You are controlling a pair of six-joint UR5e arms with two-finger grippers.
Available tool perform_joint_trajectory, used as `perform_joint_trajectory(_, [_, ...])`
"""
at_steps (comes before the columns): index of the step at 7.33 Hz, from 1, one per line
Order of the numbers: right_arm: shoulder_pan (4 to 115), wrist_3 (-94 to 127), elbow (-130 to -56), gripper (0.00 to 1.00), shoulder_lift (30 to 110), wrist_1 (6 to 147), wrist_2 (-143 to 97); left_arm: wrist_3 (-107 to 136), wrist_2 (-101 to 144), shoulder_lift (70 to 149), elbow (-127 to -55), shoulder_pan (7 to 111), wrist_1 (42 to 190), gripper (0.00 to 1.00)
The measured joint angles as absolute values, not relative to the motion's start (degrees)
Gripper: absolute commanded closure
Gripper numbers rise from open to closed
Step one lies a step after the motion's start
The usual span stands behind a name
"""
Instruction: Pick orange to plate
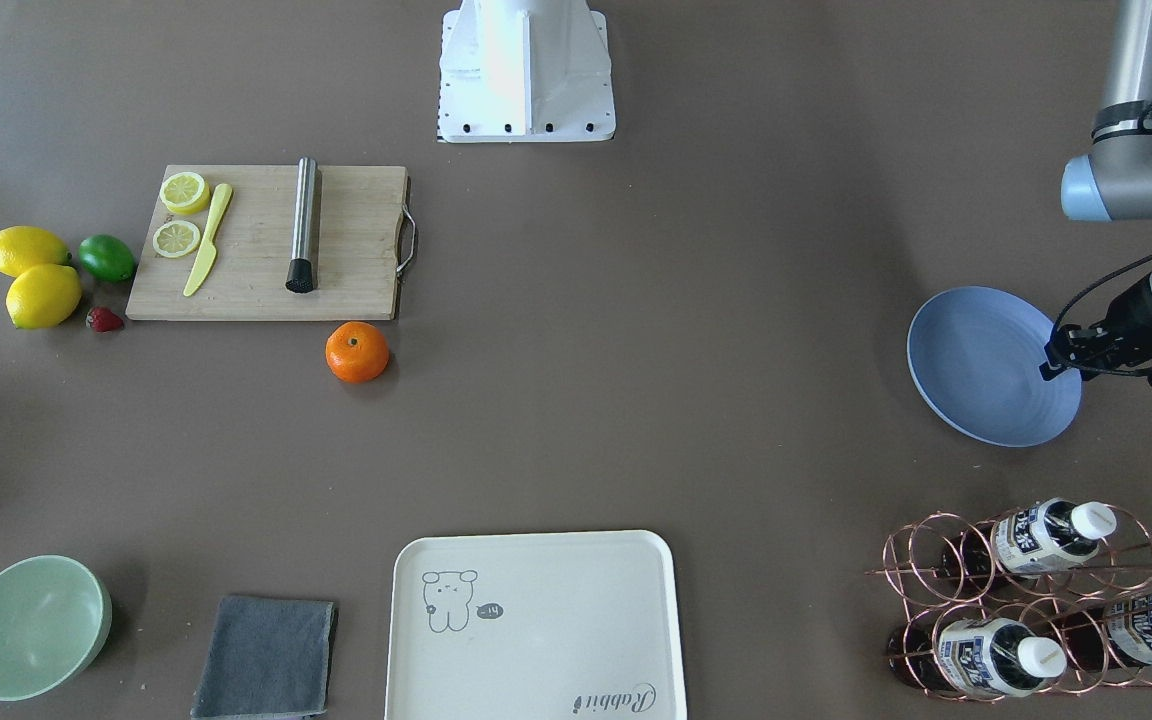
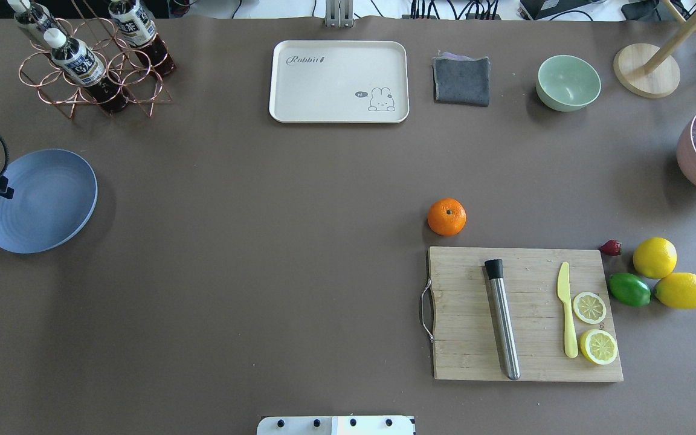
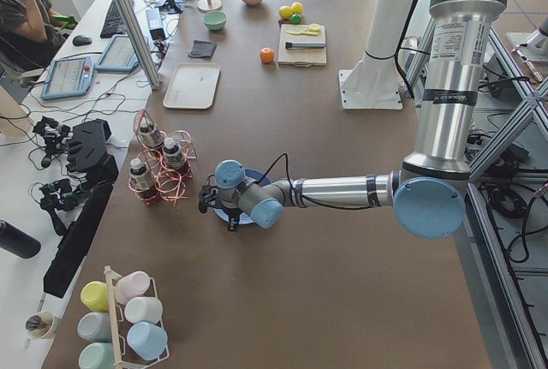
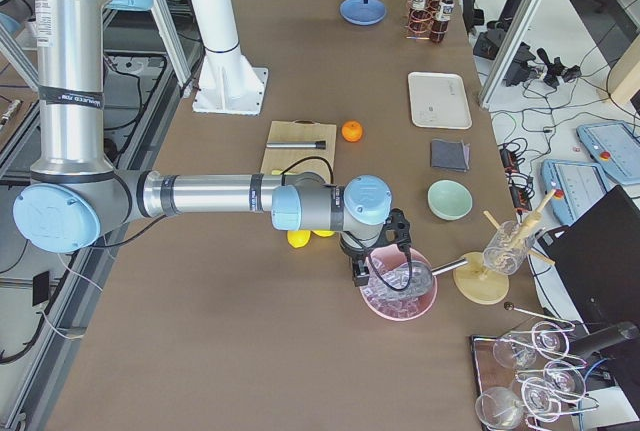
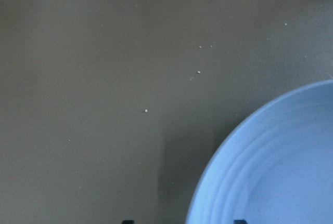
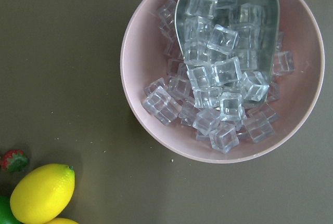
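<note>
you'll find the orange (image 2: 446, 217) sitting alone on the brown table (image 2: 263, 241), just off the far edge of the wooden cutting board (image 2: 523, 314), near its handled end, touching nothing. the plate (image 2: 40, 199) is well apart from it, toward the robot's left end of the table, and it holds nothing. your left gripper (image 1: 1061, 357) hovers at the plate's outer rim; in the left wrist view only two dark fingertip ends peek in at the bottom edge, set apart, so it looks open with the plate's rim between them. your right gripper (image 4: 358, 269) shows only in the right side view, over a pink bowl (image 6: 156, 125), and you cannot tell from there whether it is parted or closed.

the pink bowl is full of clear ice cubes (image 6: 218, 104), with a metal scoop (image 6: 229, 21) lying in it, also loaded with cubes. the mint-green bowl (image 2: 568, 83) and the cream tray (image 2: 339, 81) hold nothing. the copper wire rack (image 1: 1026, 600) holds three bottles standing upright. on the board lie a steel muddler (image 2: 502, 319), a yellow knife (image 2: 567, 317) and two lemon halves (image 2: 589, 307). beside the board sit two lemons (image 2: 654, 257), a lime (image 2: 629, 289) and a strawberry (image 2: 611, 248).
</note>
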State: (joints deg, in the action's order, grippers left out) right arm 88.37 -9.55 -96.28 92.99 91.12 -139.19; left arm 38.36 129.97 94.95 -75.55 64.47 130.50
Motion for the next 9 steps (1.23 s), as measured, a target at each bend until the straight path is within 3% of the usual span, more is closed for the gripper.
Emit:
perform_joint_trajectory(4, [85.88, -1.37, -96.41, 0.00, 87.99, 91.14, -139.32, 42.29, 136.80, 96.48, -79.16, 65.22, 129.64, 1.00])
perform_joint_trajectory(7, [74.24, 23.19, -100.28, 0.00, 78.32, 91.07, -138.46, 56.12, 138.91, 97.88, -91.68, 63.65, 124.49, 1.00])
perform_joint_trajectory(9, [64.57, 39.18, -104.34, 0.00, 73.21, 91.06, -134.59, 67.57, 133.87, 100.98, -96.85, 56.58, 123.68, 1.00])
